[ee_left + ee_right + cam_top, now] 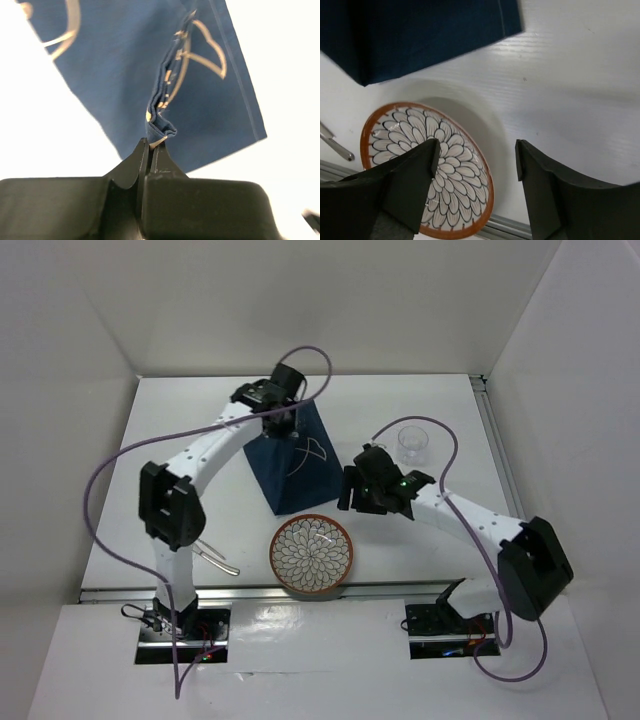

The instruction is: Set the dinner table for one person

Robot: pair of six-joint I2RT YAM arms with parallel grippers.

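1. Fingers of left gripper (151, 147) are pressed together, clamped on a small bunched fold of the navy placemat (115, 75); the fold's tip sits right between the tips.
2. From the top view, left gripper (283, 425) is over the far end of the placemat (300, 470), which looks tented up toward it. The mat's wider near edge lies lower, just far of the plate.
3. Right gripper (477, 150) has its fingers apart with nothing between them. It hangs over bare white tabletop, to the right of the mat.
4. In the top view, right gripper (352, 495) is just beside the placemat's right edge, not touching it.
5. Dinner table (190, 400): white tabletop under everything, filling the middle of the scene, with a metal rail (300, 592) along its near edge.
6. Plate (311, 554) has an orange rim and a petal pattern. It lies flat at near centre, just by the rail, and also shows under the right wrist (427, 165).
7. Clear glass (412, 443) stands upright, far right, well apart from the mat.
8. Metal utensil (218, 560) lies near left, by the left arm, apart from the plate; what kind it is cannot be told.
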